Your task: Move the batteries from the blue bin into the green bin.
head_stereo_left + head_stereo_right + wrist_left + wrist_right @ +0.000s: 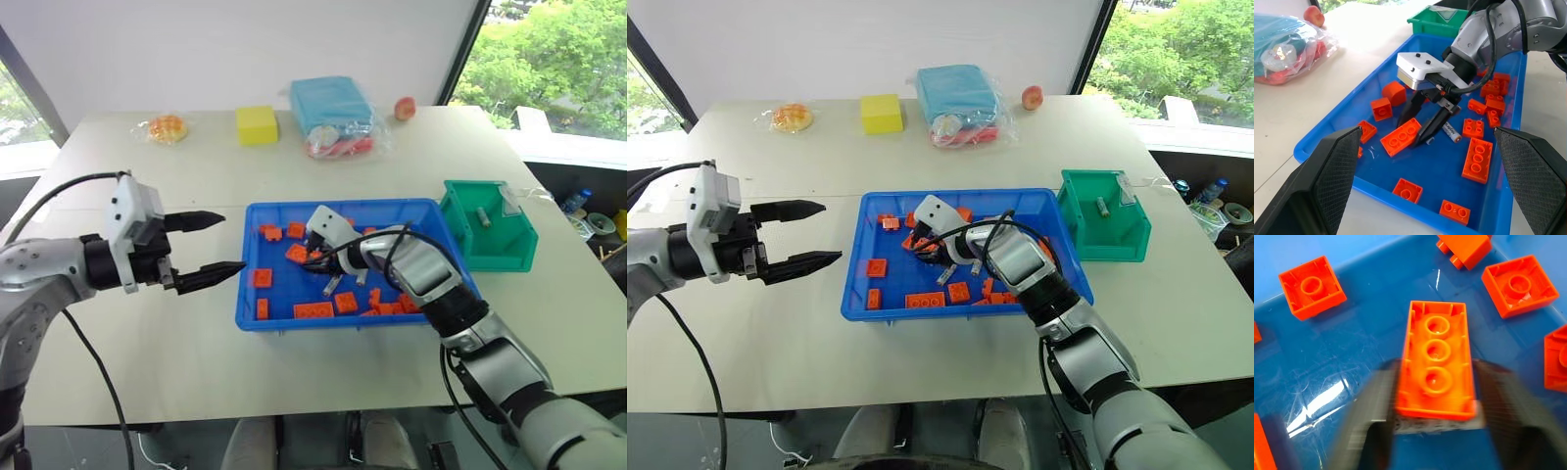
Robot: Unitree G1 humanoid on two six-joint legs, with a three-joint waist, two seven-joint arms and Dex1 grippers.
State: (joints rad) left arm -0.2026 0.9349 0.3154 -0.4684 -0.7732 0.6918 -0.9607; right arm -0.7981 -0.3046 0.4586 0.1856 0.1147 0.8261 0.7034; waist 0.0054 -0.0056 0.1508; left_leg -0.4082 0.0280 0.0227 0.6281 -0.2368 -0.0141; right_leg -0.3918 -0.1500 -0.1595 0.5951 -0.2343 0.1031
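The blue bin [247, 294] sits mid-table and holds several orange bricks. My right gripper [1413, 133] is down inside it, straddling a long orange brick [1436, 360]. A silver-grey battery [1449, 131] lies on the bin floor right beside that gripper, and a grey battery-like bar [1435, 424] pokes out from under the brick. The green bin [502, 250] stands just right of the blue bin, with one battery [482, 217] inside. My left gripper [233, 243] hovers open and empty above the table, just left of the blue bin.
Along the table's far side lie a wrapped bun [167, 128], a yellow block [257, 125], a light-blue package in a clear bag [333, 110] and a peach [405, 108]. Bare table surrounds the bins.
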